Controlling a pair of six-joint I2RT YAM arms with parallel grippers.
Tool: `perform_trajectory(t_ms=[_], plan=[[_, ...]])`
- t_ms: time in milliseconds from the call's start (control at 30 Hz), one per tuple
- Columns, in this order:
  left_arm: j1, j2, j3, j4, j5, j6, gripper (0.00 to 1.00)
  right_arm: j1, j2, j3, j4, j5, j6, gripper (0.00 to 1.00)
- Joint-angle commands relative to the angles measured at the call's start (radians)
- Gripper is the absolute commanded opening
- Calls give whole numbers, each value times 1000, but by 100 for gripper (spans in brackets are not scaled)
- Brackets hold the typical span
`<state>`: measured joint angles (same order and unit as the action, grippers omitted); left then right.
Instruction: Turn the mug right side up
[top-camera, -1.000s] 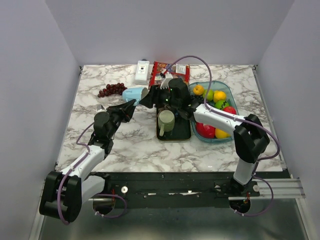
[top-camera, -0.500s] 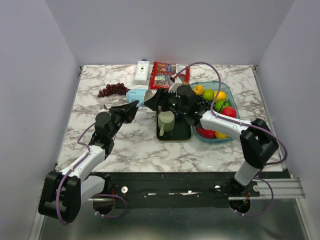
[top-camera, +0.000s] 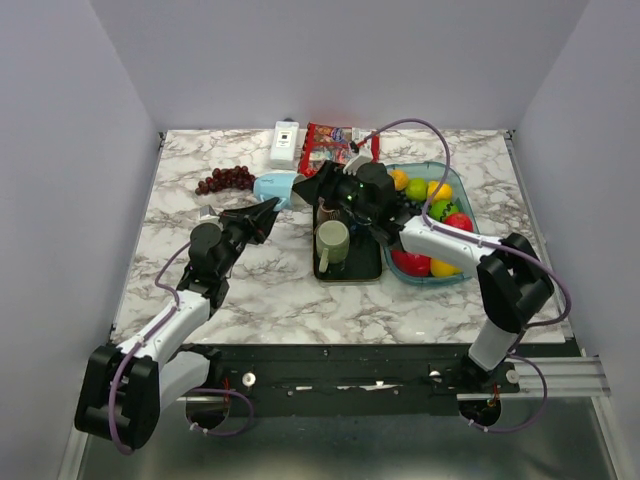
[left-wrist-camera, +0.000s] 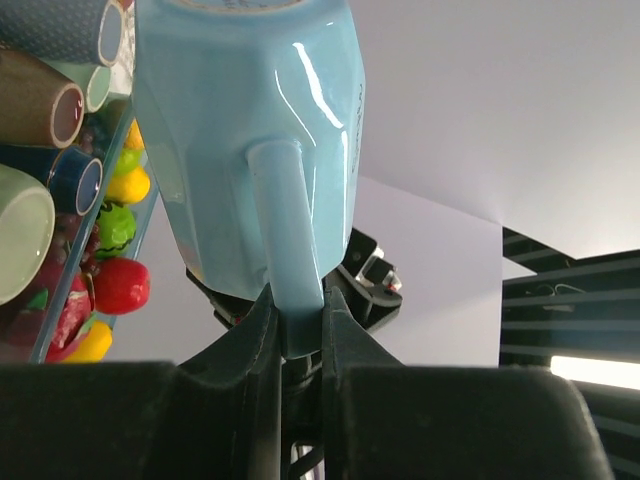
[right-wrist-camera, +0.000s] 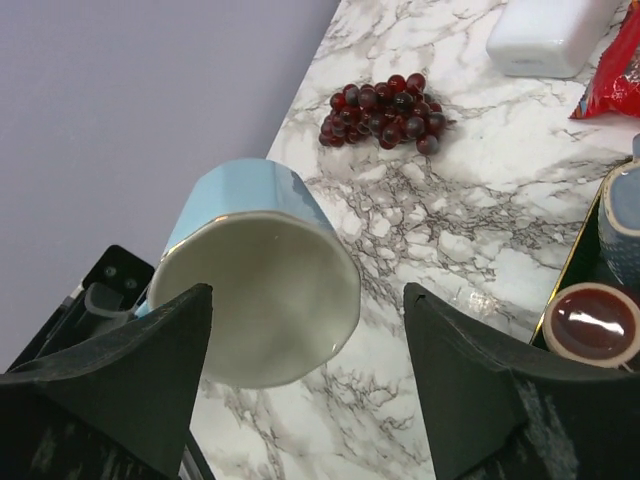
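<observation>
Since a second ago the right arm (top-camera: 440, 240) has shifted slightly right above the marble bench (top-camera: 260, 290), keeping the right tool (top-camera: 306, 186) close to the blue mug (top-camera: 272, 186), which has barely shifted. The black tray (top-camera: 368, 268) sits just right of that meeting point. The mug hangs on its side above the bench, mouth toward the right tool, whose fingers (right-wrist-camera: 130, 370) stand spread on either side of the rim without touching. The left tool (left-wrist-camera: 297, 300) pinches the mug's handle. Grapes (top-camera: 225, 179) lie nearby.

We log grapes (top-camera: 225, 178) toward the worktop's (top-camera: 270, 290) far-left corner, mug (top-camera: 272, 187) between them and central tray (top-camera: 365, 262), fruit bin (top-camera: 456, 183) rightward.
</observation>
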<state>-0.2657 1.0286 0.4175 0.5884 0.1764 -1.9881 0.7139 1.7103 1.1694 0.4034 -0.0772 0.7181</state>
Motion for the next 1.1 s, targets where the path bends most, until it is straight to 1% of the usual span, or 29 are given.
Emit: perform_trajectory(t_ms=[0, 100, 133, 200, 233, 300, 367, 400, 433, 500, 533, 600, 633, 700, 733, 767, 800, 833, 867, 900, 933, 967, 1000, 1033, 1067], plan=[[-20, -50, 56, 108, 3, -201, 0, -4, 77, 71, 14, -33, 30, 75], [-26, -50, 55, 111, 3, -204, 0, -4, 106, 98, 14, -52, 43, 65], [-27, -50, 53, 114, 0, -209, 0, -2, 110, 99, 14, -55, 44, 59], [-27, -50, 47, 120, -2, -210, 0, -2, 118, 101, 15, -67, 43, 50], [-26, -47, 44, 123, -2, -212, 0, -2, 120, 99, 14, -68, 44, 40], [-27, -44, 32, 139, -3, -212, 0, -2, 120, 98, 8, -75, 40, 31], [-26, -38, 23, 178, -17, -174, 0, -2, 117, 96, -9, -79, 29, 6], [-24, -33, 23, 204, -18, -152, 0, -2, 114, 95, -17, -82, 12, 1], [-23, -29, 24, 208, -17, -140, 3, -2, 101, 85, -23, -82, -2, 1], [-21, -22, 20, 229, -2, -98, 16, -2, 84, 76, -40, -88, -28, 1], [-14, -15, 17, 237, 6, -86, 29, -2, 68, 76, -57, -87, -42, 1], [-4, -7, 4, 264, 43, -37, 44, -2, 49, 73, -100, -81, -72, 1], [-1, 4, 1, 272, 57, -11, 56, -2, 40, 75, -118, -75, -88, 1], [17, 11, 0, 271, 95, 50, 67, -4, 22, 93, -181, -56, -115, 1], [20, 16, 3, 252, 144, 124, 77, -4, 17, 101, -201, -50, -126, 1], [26, 19, 16, 235, 170, 167, 81, -2, 11, 110, -236, -44, -135, 1], [29, 19, 27, 182, 193, 223, 84, -2, 11, 134, -257, -38, -147, 1], [29, 19, 39, 147, 240, 339, 88, -4, 14, 147, -276, -35, -157, 1], [31, 16, 73, 101, 259, 413, 89, -2, 18, 163, -322, -33, -167, 1], [31, 13, 95, -27, 271, 484, 90, -4, 34, 186, -346, -29, -186, 1], [31, -1, 121, -103, 278, 561, 91, -2, 46, 223, -369, -29, -193, 1], [31, -12, 174, -190, 265, 730, 91, -2, 55, 245, -406, -23, -201, 1], [31, -22, 200, -335, 250, 806, 92, -2, 81, 265, -449, -19, -219, 1], [29, -51, 222, -399, 235, 903, 92, -2, 93, 304, -472, -24, -232, 1], [28, -68, 266, -468, 168, 1037, 92, -2, 104, 321, -515, -32, -241, 1]])
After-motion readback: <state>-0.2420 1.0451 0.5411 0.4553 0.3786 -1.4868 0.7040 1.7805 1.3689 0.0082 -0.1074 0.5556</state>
